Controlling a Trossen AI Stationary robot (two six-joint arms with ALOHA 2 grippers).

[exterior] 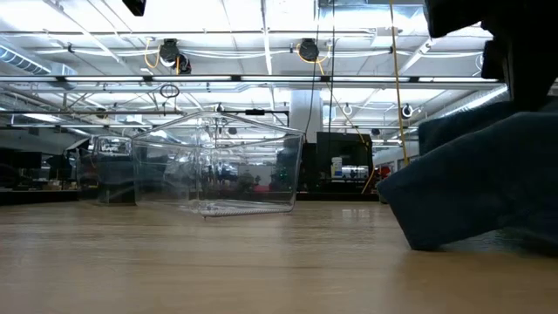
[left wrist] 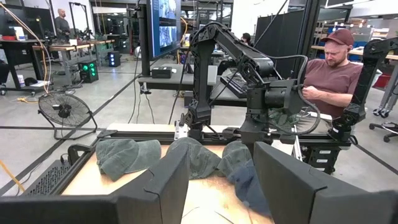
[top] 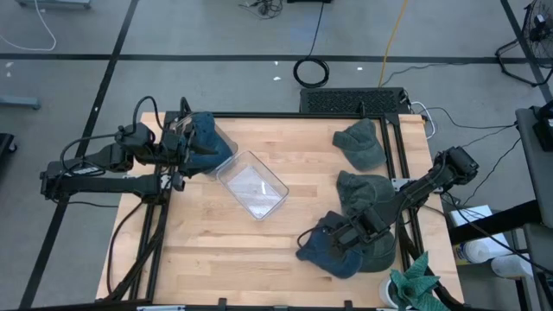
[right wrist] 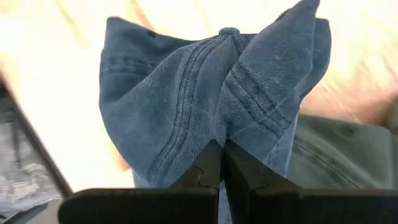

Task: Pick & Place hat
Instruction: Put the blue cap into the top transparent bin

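Note:
A blue denim hat [top: 327, 252] sits near the table's near-right corner, partly over a green hat [top: 380, 250]. My right gripper [top: 346, 235] is over it and shut on its cloth [right wrist: 222, 146]. In the low view this hat [exterior: 479, 174] fills the right side, with its lower edge [exterior: 417, 246] at the tabletop. A second blue hat [top: 210, 142] lies at the far-left corner beside a clear plastic container [top: 252, 184]. My left gripper [top: 183, 145] hovers at that hat, open [left wrist: 221, 154], with nothing between its fingers. My right gripper pinches a raised fold of the blue hat's crown [right wrist: 219, 127], a little below the top button [right wrist: 229, 31], between its two shut fingers [right wrist: 208, 163]. It comes from above, slanting. The crown bunches up into the fingers, and the hat's lower edge is at the tabletop.
Two more green hats [top: 361, 142] [top: 367, 192] lie along the table's right side. A teal cloth [top: 415, 281] sits off the near-right corner. The container [exterior: 214, 170] stands mid-table with bare wood around it. A seated person [left wrist: 333, 68] is beyond the right edge.

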